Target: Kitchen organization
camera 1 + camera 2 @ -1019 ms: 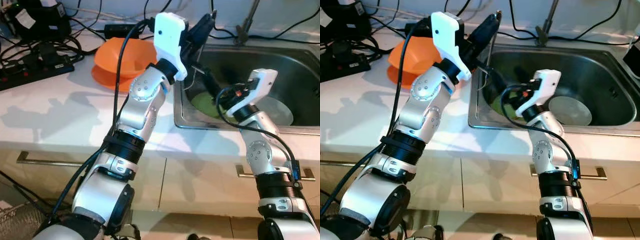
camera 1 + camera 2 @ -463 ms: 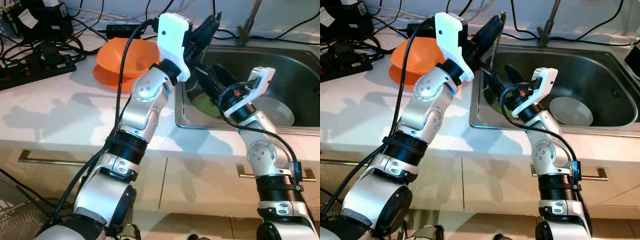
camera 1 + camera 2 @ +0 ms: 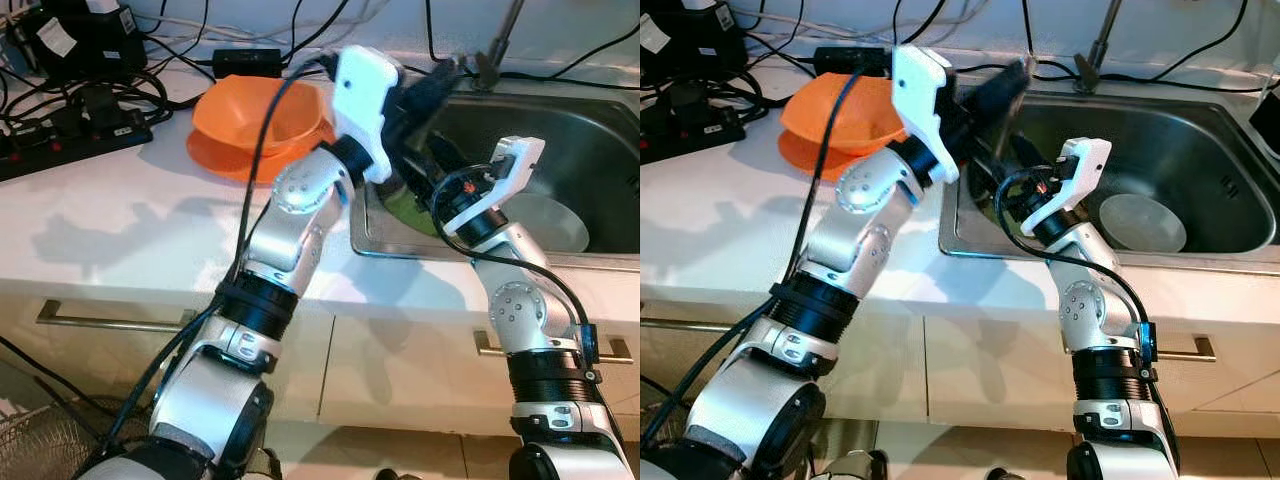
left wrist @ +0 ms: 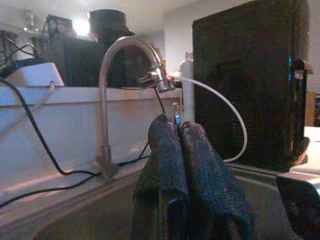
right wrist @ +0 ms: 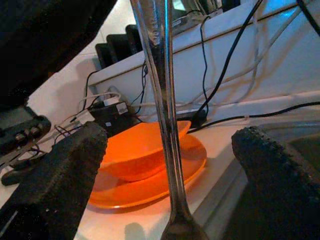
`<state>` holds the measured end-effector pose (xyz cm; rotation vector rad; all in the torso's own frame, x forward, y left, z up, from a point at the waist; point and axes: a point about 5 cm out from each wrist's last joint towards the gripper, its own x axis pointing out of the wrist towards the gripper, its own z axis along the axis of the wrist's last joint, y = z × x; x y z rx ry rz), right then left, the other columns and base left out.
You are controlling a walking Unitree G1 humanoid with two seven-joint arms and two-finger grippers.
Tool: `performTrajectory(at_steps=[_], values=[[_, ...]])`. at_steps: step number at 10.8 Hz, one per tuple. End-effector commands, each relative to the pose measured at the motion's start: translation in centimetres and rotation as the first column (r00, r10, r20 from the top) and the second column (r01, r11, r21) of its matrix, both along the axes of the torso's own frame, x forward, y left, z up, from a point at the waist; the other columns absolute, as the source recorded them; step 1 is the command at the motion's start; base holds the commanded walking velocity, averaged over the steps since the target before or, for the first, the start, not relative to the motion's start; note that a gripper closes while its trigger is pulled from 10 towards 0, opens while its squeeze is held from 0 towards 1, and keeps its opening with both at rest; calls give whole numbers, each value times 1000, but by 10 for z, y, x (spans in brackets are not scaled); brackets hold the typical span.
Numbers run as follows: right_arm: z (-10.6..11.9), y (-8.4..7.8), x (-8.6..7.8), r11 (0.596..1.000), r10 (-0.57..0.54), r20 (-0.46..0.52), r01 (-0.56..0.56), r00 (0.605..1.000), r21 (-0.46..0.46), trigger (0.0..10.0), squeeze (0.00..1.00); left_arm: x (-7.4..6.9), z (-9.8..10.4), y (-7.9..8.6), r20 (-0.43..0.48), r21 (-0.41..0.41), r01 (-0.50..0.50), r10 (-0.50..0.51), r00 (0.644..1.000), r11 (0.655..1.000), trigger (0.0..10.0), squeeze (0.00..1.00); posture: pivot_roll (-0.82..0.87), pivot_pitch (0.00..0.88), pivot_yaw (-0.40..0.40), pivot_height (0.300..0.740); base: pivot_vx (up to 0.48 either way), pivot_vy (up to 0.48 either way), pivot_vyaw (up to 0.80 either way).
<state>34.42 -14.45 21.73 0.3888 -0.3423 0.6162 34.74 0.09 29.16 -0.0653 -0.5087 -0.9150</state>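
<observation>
Cabinet fronts [image 3: 400, 370] are lying nearest, under the white counter [image 3: 120, 230]. Beyond, the left gripper [image 4: 184, 131] is pinching a thin metal utensil [image 5: 162, 100] over the sink's [image 3: 1200, 250] back-left corner, fingers pressed tight on its handle. The right gripper [image 5: 165, 165] is waiting spread wide around that hanging handle, gripping nothing. Farther in, a green dish [image 3: 405, 208] and a grey plate [image 3: 1140, 222] are lying in the basin, so clearing looks barely begun. An orange bowl [image 3: 255, 112] is sitting on its orange plate [image 5: 145, 187] on the counter behind.
</observation>
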Motion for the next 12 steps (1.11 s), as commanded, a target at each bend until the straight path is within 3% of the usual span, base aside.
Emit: performTrajectory(at_steps=[1, 2, 3, 10, 11, 12], values=[[2, -4, 2, 999, -33, 3, 33, 999, 1, 10000, 0, -4, 3, -4, 20, 14, 23, -23, 1000, 1000, 10000, 0, 106, 100, -18, 740, 0, 0, 0], [2, -6, 4, 999, -51, 1, 51, 999, 7, 1098, 0, -5, 2, -4, 19, 18, 26, -27, 999, 999, 10000, 0, 109, 100, -19, 740, 0, 0, 0], [2, -5, 4, 999, -54, 4, 54, 999, 5, 0, 0, -6, 2, -4, 18, 21, 28, -29, 999, 999, 10000, 0, 109, 100, -20, 740, 0, 0, 0], [1, -5, 6, 997, -73, 6, 73, 997, 4, 0, 0, -8, 0, -7, -8, 9, 43, -43, 999, 999, 10000, 0, 111, 96, -24, 740, 0, 0, 0], [0, -5, 6, 997, -77, 2, 77, 997, 2, 0, 0, -8, -1, -7, -11, 10, 42, -42, 999, 999, 10000, 122, 114, 91, -25, 740, 0, 0, 0], [0, -5, 7, 997, -76, 2, 76, 997, 3, 0, 0, -9, -2, -7, -17, 8, 46, -46, 999, 999, 10000, 1000, 117, 87, -27, 740, 0, 0, 0]])
